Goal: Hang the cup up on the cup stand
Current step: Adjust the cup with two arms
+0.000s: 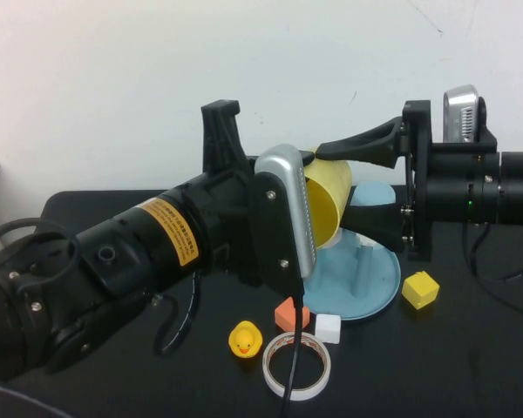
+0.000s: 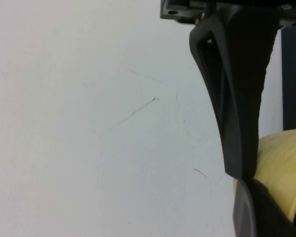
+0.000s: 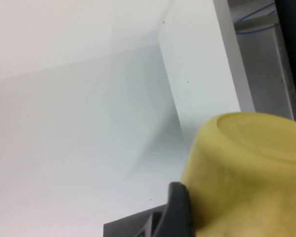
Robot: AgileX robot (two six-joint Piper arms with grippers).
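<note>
- We see the left arm [image 1: 113, 261] reaching in from the lower left of the high view, raised above the table [image 1: 471, 366] and angled up toward the middle, its silver wrist camera [image 1: 289, 209] facing us.
- The left gripper [image 1: 244, 161] sits at the cup's [image 1: 329, 205] left side; part of its dark frame [image 1: 220, 131] stands upright behind the wrist. In the left wrist view a dark finger [image 2: 237, 98] runs down to the yellow cup [image 2: 283, 168] and touches its wall. This pincer is shut, but we cannot tell whether it truly grips.
- The right arm [image 1: 497, 187] enters level from the right edge, held horizontally above the table.
- The right gripper [image 1: 344, 183] points left; its upper finger [image 1: 362, 144] lies over the top of the cup and its lower finger [image 1: 375, 218] under it, so the pincer is closed on the cup's body. The right wrist view shows the cup [image 3: 246, 177] with a dark fingertip [image 3: 180, 207] pressed against it.
- The cup is lifted off the table, tilted on its side, between the two grippers and above the cup stand [image 1: 366, 283].
- The cup stand rests on the table below; one blue post [image 1: 363, 261] is visible on its dish.
- Near the stand lie a yellow block [image 1: 420, 289], a white block [image 1: 328, 327], an orange block [image 1: 292, 312], a rubber duck [image 1: 244, 339] and a tape ring [image 1: 296, 364].
</note>
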